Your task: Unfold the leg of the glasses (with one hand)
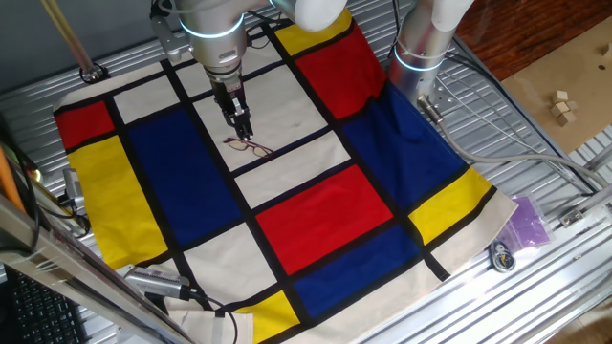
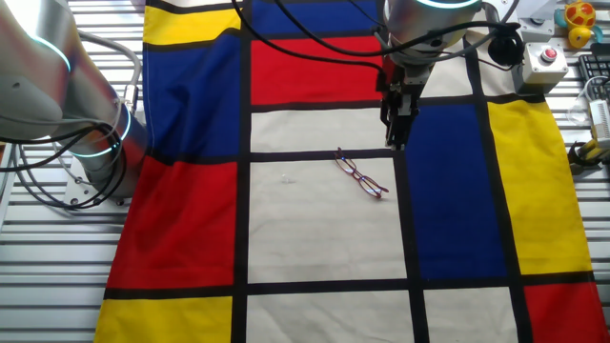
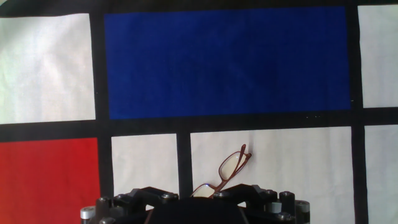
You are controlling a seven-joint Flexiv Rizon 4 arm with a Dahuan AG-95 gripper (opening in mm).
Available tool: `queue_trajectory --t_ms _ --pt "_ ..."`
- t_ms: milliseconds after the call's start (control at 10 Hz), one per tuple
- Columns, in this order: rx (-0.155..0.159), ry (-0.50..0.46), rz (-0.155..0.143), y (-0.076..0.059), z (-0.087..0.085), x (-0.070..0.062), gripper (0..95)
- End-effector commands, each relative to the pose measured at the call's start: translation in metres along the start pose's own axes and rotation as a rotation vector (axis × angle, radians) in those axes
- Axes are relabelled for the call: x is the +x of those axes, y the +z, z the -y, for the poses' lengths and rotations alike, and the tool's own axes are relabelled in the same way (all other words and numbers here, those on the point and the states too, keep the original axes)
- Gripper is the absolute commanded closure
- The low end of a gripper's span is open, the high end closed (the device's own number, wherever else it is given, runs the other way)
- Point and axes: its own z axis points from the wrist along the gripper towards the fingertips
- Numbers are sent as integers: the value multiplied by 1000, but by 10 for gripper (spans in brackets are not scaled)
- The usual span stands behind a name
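The glasses (image 1: 249,145) (image 2: 361,172) (image 3: 225,172) are found lying on a white square of the cloth (image 1: 316,215) (image 2: 315,219) (image 3: 224,62), close to a black dividing stripe. They are seen as a thin reddish-brown wire frame with clear lenses, very small against the square that carries them. The leg cannot be told apart from the frame in either fixed view; in the hand view only one lens rim and part of the frame are shown, the rest being hidden behind the hand's dark housing.

The gripper (image 1: 242,126) (image 2: 396,133) is held above the cloth, just beside the glasses and apart from them. The fingers are pointed downward and appear close together; whether they are fully closed cannot be told. Nothing is seen between them.

The cloth is printed in red, blue, yellow and white rectangles separated by black bands, and is spread over a slatted metal table (image 1: 535,162) (image 2: 57,257). A second arm base (image 1: 421,48) (image 2: 86,133) with a lit ring is noted at the cloth's edge. A red button box (image 2: 543,62) is recorded on the table, and a purple bag (image 1: 528,222) near the cloth's corner.
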Motion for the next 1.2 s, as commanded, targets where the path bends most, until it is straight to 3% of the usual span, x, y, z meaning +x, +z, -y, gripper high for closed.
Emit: queue_trajectory --t_ms 100,1000,1200 --pt "-53 -482 2 0 0 0 950" --pt "-31 -485 -6 0 -1 0 950" --pt "-33 -524 -12 1 -1 1 950"
